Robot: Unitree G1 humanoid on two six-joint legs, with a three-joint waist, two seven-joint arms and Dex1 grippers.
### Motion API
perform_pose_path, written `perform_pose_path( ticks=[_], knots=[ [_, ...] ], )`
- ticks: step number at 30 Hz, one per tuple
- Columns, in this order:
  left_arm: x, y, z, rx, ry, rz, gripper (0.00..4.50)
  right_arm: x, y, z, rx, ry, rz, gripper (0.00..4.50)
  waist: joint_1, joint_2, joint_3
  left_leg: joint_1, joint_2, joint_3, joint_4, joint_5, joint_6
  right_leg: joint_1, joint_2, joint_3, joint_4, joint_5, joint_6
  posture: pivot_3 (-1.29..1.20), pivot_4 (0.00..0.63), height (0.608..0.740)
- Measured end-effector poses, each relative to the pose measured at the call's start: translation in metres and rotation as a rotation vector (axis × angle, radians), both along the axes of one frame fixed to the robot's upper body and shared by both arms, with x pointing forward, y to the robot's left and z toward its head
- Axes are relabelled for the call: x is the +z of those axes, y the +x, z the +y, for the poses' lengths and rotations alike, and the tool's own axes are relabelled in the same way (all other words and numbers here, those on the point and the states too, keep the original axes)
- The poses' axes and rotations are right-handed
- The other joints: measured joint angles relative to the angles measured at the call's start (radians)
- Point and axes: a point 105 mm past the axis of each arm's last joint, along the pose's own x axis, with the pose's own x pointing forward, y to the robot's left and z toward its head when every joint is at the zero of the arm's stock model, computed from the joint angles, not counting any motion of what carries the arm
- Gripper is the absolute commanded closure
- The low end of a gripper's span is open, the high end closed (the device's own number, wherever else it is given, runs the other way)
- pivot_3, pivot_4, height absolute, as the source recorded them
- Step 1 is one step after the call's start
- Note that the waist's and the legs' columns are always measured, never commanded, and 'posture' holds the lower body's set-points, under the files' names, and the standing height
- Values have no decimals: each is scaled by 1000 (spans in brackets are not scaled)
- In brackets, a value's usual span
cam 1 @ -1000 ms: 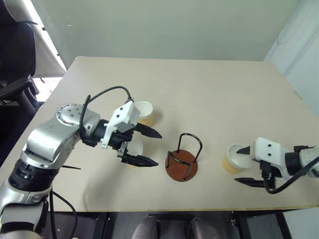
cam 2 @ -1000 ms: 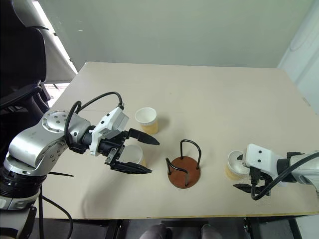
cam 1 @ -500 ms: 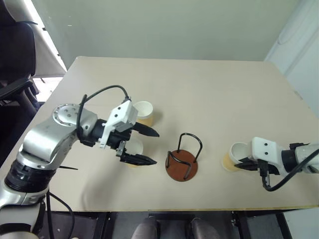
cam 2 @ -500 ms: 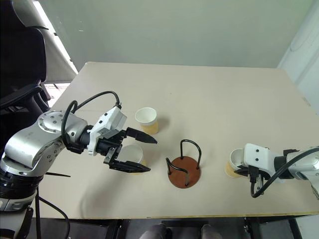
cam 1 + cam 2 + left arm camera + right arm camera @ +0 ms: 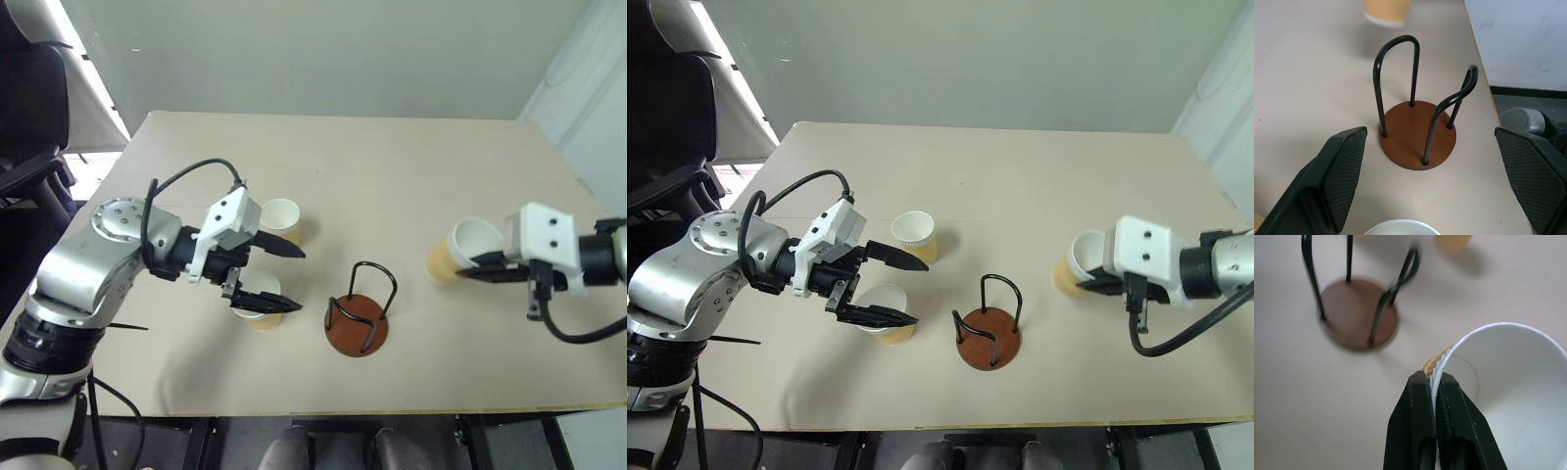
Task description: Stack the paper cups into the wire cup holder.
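I have the right end effector (image 5: 482,268) pinched onto the rim of 1 paper cup (image 5: 460,250), holding it tilted above the worktop (image 5: 392,166), to the right of the wire cup holder (image 5: 359,313). The holder stands near the front edge with nothing in it. My left end effector (image 5: 286,279) is spread wide over a 2nd cup (image 5: 261,299) just left of the holder, not touching it as far as I can see. A 3rd cup (image 5: 281,220) stands upright behind it.
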Motion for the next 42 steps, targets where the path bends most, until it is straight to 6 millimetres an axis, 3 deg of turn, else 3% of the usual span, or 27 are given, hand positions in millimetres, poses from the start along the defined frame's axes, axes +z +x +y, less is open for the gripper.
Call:
perform_pose_path(
  ticks=[5,10,23,40,42],
  knots=[
    [5,5,-1,-2,-3,-16,0,24,-14,29,125,20,-43,4448,-2,0,0,0,0,0,0,0,0,0,0,0,-1,0,0,0,150,740],
    [3,9,-4,-21,-3,-9,0,15,-22,48,205,28,23,4448,-1,0,0,-1,0,0,0,0,1,0,0,0,-2,0,0,0,150,740],
    [2,11,-8,-49,-8,-13,0,6,-33,64,280,29,70,4448,-1,0,0,-1,0,-1,0,0,1,0,0,0,-2,0,0,0,150,740],
    [1,12,-12,-50,-11,-22,0,-21,-29,74,326,-26,97,4448,-1,0,0,-1,0,-1,0,0,1,0,0,0,-2,0,0,0,150,740],
    [2,12,-13,-50,-11,-25,0,-23,-30,75,335,-31,98,4061,-1,0,0,-1,0,-1,0,0,1,0,0,0,-2,0,0,0,150,740]
  ],
)
